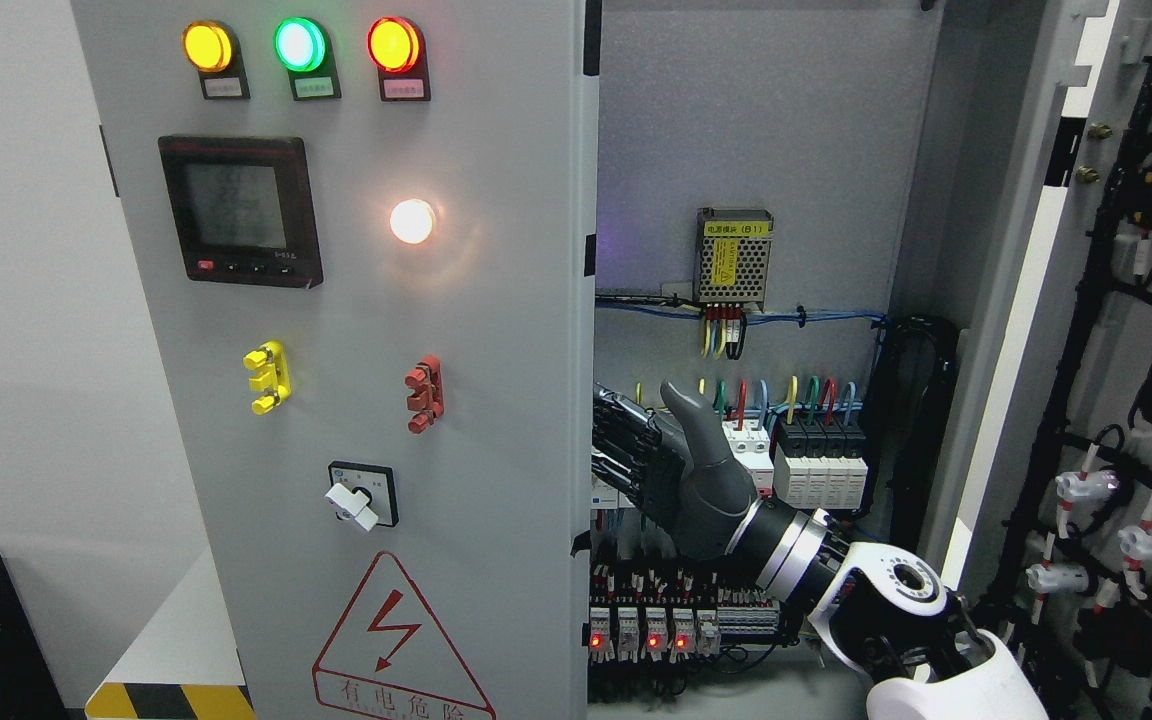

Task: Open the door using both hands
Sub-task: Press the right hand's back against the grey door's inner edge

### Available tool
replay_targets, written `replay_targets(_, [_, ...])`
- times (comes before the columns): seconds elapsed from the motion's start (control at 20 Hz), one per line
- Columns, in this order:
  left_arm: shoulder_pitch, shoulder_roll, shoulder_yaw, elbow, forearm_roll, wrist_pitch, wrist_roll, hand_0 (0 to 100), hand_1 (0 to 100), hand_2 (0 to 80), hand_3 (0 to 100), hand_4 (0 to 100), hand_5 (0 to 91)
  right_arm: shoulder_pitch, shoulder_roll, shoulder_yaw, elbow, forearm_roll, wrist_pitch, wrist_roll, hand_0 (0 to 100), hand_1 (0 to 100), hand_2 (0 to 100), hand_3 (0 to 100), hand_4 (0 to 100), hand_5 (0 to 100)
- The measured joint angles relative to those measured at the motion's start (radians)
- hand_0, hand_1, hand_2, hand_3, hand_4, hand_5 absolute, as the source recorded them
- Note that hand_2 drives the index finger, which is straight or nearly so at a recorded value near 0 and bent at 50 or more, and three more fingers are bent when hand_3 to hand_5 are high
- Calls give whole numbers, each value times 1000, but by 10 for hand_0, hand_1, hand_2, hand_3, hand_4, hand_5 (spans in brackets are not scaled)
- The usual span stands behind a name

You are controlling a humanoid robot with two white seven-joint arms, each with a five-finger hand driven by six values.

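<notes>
Reaching inside, right hand (pixel 658 462) seemingly hooks left door (pixel 496 330) edge.

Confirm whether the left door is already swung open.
No: the left door is unopened, facing front, with the right hand at its inner edge.

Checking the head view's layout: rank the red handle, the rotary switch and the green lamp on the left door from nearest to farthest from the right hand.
From the right hand:
1. Red handle, mid door, left of the hand.
2. Rotary switch, lower, further left.
3. Green lamp, top of the door.
</notes>
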Motion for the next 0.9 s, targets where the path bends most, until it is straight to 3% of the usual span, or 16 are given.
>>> replay_targets(0.9, [7,0,1,1,0,-4,0,0,0,0,0,0,0,1,-1,40,-44,-2,38,73,0,0,0,0,0,0])
